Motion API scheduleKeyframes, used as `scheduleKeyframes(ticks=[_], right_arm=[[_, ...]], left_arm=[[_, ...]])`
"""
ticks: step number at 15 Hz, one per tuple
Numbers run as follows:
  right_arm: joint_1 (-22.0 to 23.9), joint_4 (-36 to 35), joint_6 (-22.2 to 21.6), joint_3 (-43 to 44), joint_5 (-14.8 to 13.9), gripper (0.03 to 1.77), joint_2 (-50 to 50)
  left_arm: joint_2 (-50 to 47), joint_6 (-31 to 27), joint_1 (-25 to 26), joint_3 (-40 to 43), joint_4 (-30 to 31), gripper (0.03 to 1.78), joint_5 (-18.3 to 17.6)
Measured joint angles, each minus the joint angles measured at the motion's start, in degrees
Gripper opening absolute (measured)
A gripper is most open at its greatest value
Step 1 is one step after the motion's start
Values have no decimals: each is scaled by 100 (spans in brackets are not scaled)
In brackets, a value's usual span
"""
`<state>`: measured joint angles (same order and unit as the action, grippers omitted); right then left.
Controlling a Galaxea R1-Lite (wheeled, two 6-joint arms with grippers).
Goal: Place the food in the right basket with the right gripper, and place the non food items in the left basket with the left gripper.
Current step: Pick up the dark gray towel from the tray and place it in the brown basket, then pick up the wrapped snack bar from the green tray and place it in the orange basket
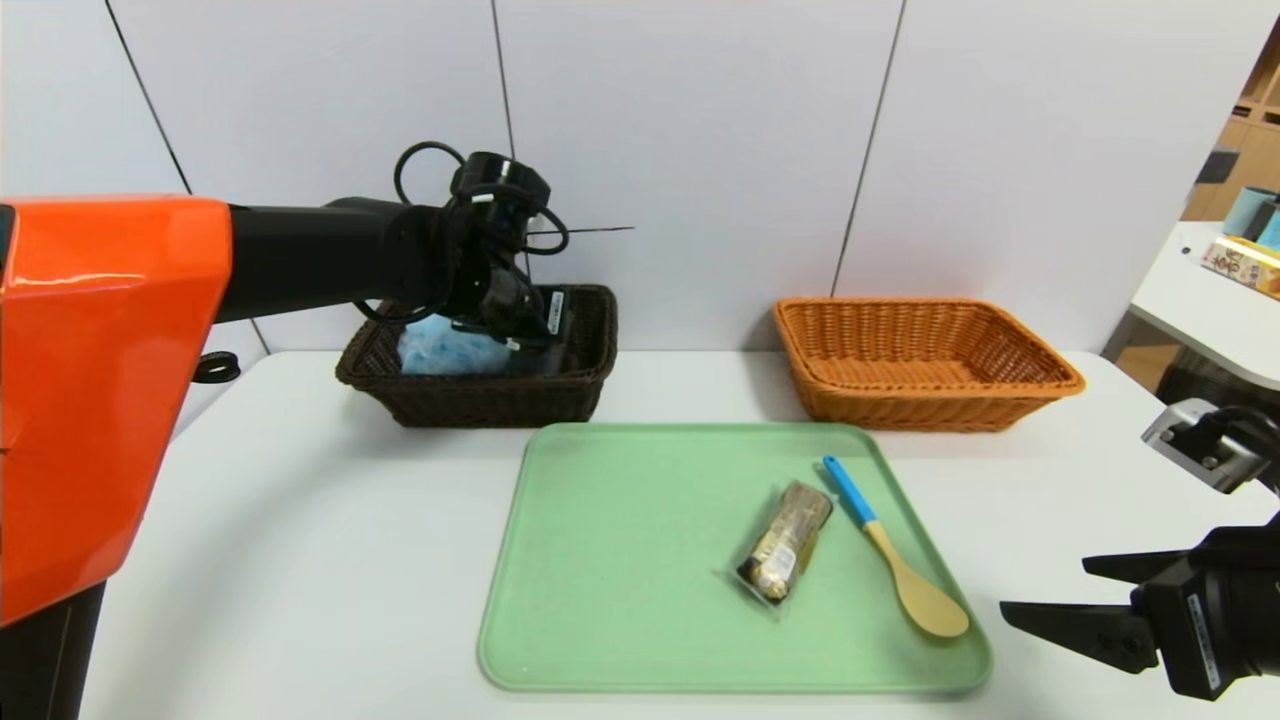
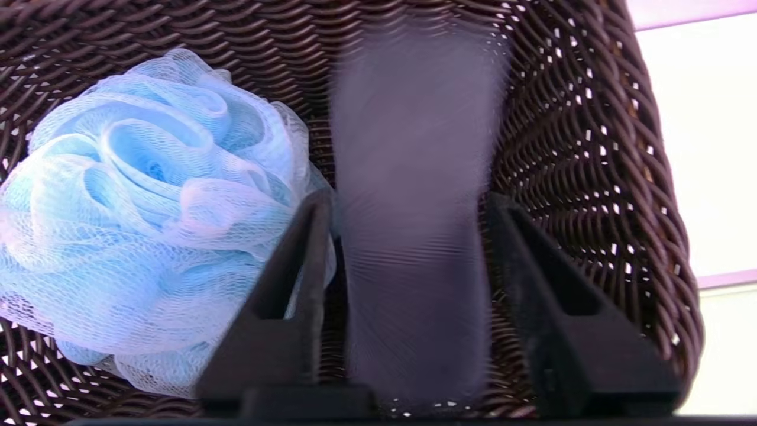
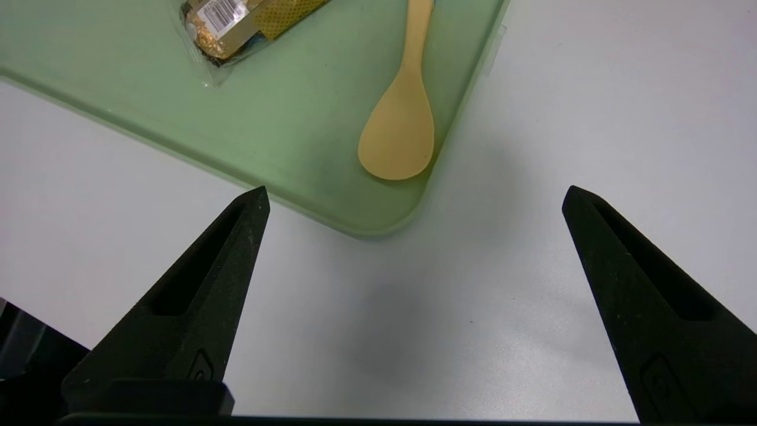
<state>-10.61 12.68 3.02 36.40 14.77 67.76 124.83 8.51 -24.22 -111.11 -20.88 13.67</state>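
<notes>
L arm w/ orange shell (image 1: 110,380): reaches in from the L grip's outer side, ending over the L basket (image 1: 480,384).

Bath pouf (image 2: 148,207): in L basket, on outer side of L grip, against or v. near one finger. Risk: finger may snag the mesh on lift-out, b/c the two are so close.

L gripper (image 2: 409,201): down in the basket, fingers apart, a narrow gap showing along parts of the cloth; reads as open, grip let go. Rolled dark grey cloth (image 2: 414,148): b/w its fingers, in L basket. Risk: cloth could ride up w/ the fingers if fabric clings or arm lifts before they are clear.

Green tray (image 1: 620,560): toward robot & inward of L grip. On it, the food packet (image 1: 788,540), R of L grip, inward of R grip. Risk: loose wrapper could slip if pinched by its film end only.

Spoon (image 1: 900,570): b/w packet & R grip, on tray. Likely next for L grip; risk: reaching across could knock the packet, & arms could clash if R moves too.

R basket (image 1: 930,388): beyond R grip, farther from robot.

R gripper (image 1: 1044,585): idle off tray's R edge, fingers wide, holding nothing.
</notes>
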Motion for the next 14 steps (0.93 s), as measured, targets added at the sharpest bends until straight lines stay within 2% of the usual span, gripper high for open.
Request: scheduleKeyframes(ticks=[5,9,12,14], right_arm=[[0,-4,4,-18,-1,171,-54],[0,-4,-13,12,-28,171,-108],[-2,0,-155,295,-22,171,-67],[-37,13,-171,574,-17,171,29]], left_arm=[[-13,4,61,0,123,133,26],[-306,41,55,6,22,148,30],[-830,262,-140,39,-478,155,26],[-1279,568,-416,96,-1145,159,17]])
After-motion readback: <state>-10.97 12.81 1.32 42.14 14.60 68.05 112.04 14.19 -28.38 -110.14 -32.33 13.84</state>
